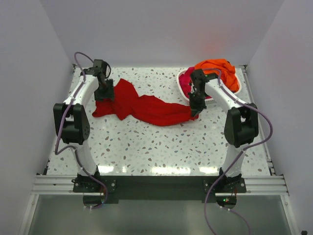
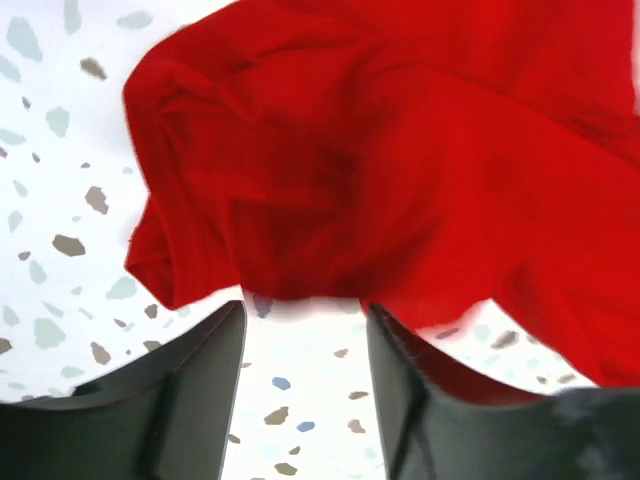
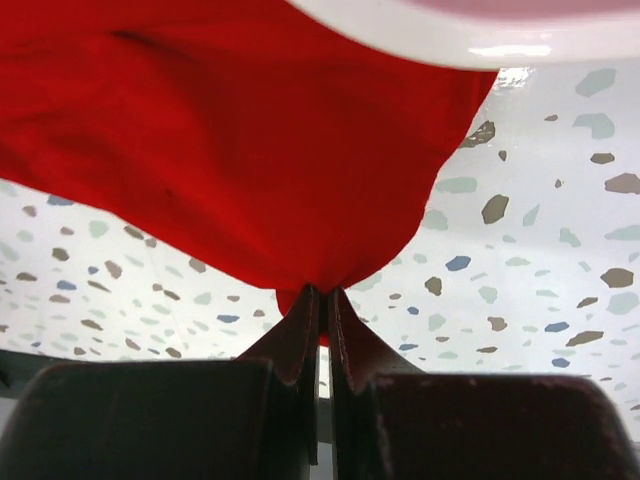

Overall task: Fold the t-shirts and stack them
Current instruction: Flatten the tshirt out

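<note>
A deep red t-shirt [image 1: 142, 105] lies stretched and crumpled across the speckled table, from back left to the middle right. My right gripper [image 1: 195, 111] is shut on its right end; in the right wrist view the cloth [image 3: 240, 150] is pinched between the closed fingertips [image 3: 320, 305]. My left gripper [image 1: 104, 94] is open at the shirt's left end; in the left wrist view the red cloth [image 2: 400, 170] lies just beyond the spread fingers [image 2: 210, 380], with bare table between them. An orange t-shirt [image 1: 220, 71] and a magenta-pink one [image 1: 187, 83] sit in the basket.
The white basket [image 1: 180, 81] stands at the back right corner, its rim showing in the right wrist view [image 3: 450, 40]. White walls enclose the table on three sides. A metal rail [image 1: 156, 185] runs along the near edge.
</note>
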`<state>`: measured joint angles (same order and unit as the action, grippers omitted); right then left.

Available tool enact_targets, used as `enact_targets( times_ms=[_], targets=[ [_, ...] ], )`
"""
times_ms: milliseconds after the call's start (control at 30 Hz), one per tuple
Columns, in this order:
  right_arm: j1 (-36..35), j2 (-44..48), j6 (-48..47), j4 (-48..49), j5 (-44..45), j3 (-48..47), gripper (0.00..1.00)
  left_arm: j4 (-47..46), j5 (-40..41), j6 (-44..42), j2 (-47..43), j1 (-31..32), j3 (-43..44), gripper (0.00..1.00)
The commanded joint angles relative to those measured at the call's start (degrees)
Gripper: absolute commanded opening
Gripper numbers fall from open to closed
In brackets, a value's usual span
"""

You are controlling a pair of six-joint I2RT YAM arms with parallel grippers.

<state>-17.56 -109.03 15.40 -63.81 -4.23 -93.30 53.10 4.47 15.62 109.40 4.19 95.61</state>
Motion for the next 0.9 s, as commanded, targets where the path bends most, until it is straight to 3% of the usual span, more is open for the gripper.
enact_targets(
  times_ms=[0, 33, 100, 233, 367, 500, 733, 867],
  targets=[
    [0.2, -0.2, 0.6, 0.3, 0.4, -0.6, 0.03, 0.9, 3.8, -1.3, 0.3, -2.0, 2.0, 0.65],
    [0.2, 0.0, 0.9, 0.7, 0.0, 0.0, 0.04, 0.3, 4.1, -1.1, -0.2, -2.0, 1.3, 0.74],
    [0.2, 0.5, 1.7, 1.7, -0.7, 1.6, 0.07, -2.5, 3.4, -0.1, -2.5, -2.0, -2.2, 0.76],
    [0.2, 1.9, 2.0, 2.7, -1.7, 3.9, 0.09, -8.6, -4.1, 1.8, -6.4, -1.3, -11.0, 0.73],
    [0.2, 3.0, 1.6, 2.8, -1.7, 5.5, 0.09, -13.8, -6.2, 4.0, -8.2, 0.1, -19.2, 0.72],
    [0.2, 4.3, 1.7, 3.5, -2.4, 6.9, 0.09, -17.9, -5.3, 4.8, -8.2, 0.1, -21.4, 0.71],
    [0.2, 5.8, 2.3, 5.0, -4.1, 9.4, 0.1, -23.1, 4.0, 3.2, -9.0, -0.5, -21.2, 0.67],
    [0.2, 7.2, 2.4, 5.5, -4.0, 11.0, 0.1, -26.9, 3.4, 0.4, -8.7, -2.7, -22.3, 0.65]
  ],
)
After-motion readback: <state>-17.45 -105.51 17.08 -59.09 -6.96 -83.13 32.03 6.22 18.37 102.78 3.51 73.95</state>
